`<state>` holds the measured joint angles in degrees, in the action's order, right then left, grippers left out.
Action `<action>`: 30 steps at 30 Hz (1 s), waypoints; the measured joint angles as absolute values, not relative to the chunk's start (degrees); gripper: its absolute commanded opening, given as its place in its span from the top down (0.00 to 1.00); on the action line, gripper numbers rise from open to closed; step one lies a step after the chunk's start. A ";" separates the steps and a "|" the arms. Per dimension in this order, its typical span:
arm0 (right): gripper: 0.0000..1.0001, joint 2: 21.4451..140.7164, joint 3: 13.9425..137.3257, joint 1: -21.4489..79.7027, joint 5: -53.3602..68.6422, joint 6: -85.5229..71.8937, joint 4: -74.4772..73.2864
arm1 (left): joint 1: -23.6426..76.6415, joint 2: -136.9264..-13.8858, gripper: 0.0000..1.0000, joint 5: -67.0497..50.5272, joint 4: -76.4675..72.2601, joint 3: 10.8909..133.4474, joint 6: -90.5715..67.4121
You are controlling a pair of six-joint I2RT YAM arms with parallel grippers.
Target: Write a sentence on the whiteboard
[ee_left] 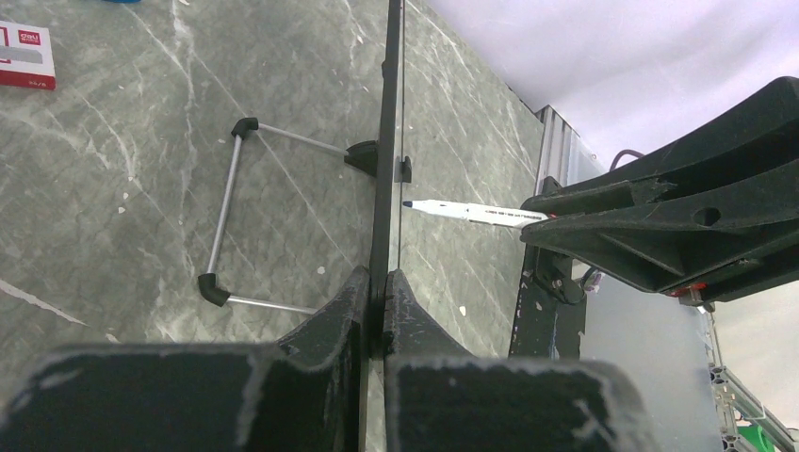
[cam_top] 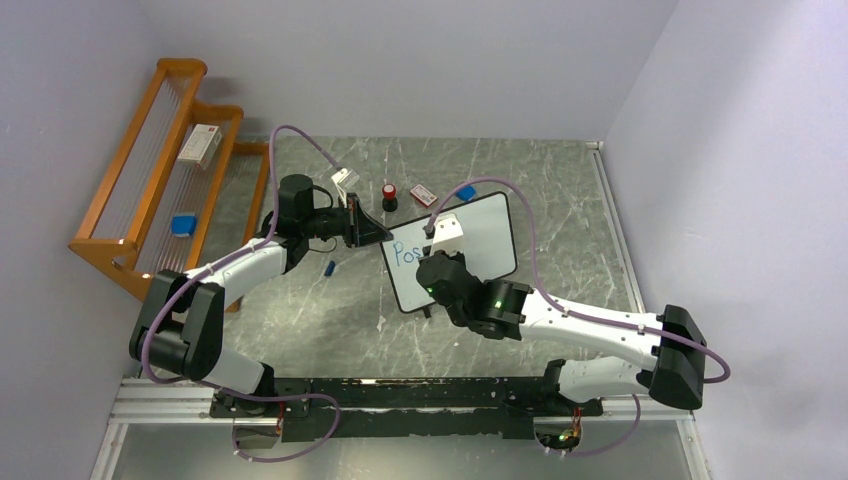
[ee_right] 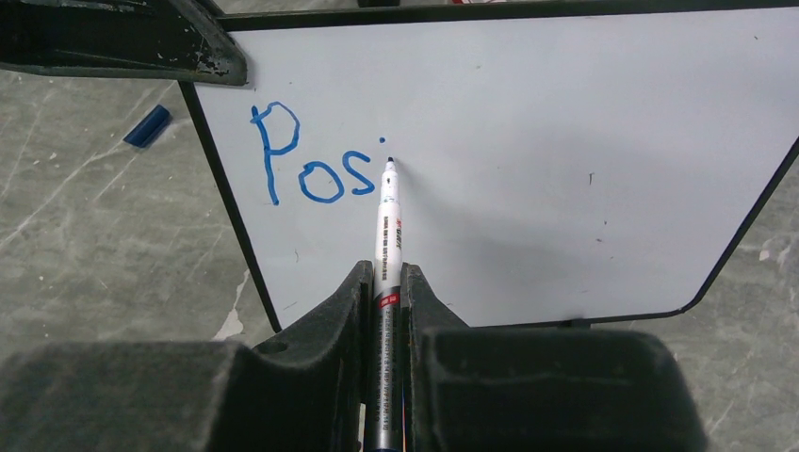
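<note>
Grey stone table (cam_top: pixel 330 320) lay under both arms. Nearest, the right gripper (ee_right: pixel 386 282) was squeezed shut on a pen (ee_right: pixel 388 221). Its tip sat at the board (ee_right: pixel 584 141), touching or almost, just under a small blue dot. To do this bit well, I thought the tip should slide a short way straight down, gently, and stop level with the bottom of the blue letters (ee_right: pixel 316 165), "Pos", just left of it. A hard push could tip the board. Farther off, the left gripper (ee_left: pixel 377 297) pinched the board's top left corner, holding it standing up.
</note>
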<state>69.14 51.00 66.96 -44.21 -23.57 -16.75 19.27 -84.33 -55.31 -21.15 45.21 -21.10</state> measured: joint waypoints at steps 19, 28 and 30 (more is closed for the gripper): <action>1.00 70.35 50.98 66.92 -44.14 -23.79 -15.88 | 19.27 -84.38 0.95 -55.33 -21.17 45.21 -21.12; 1.00 70.87 50.98 66.92 -44.34 -23.81 -15.68 | 19.27 -84.49 0.95 -55.27 -21.17 45.25 -21.04; 1.00 70.91 50.98 66.92 -44.38 -23.83 -15.68 | 19.27 -84.53 0.95 -55.27 -21.17 45.28 -21.04</action>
<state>70.91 50.98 66.92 -44.38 -23.83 -15.68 19.27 -84.53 -55.27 -21.17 45.28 -21.04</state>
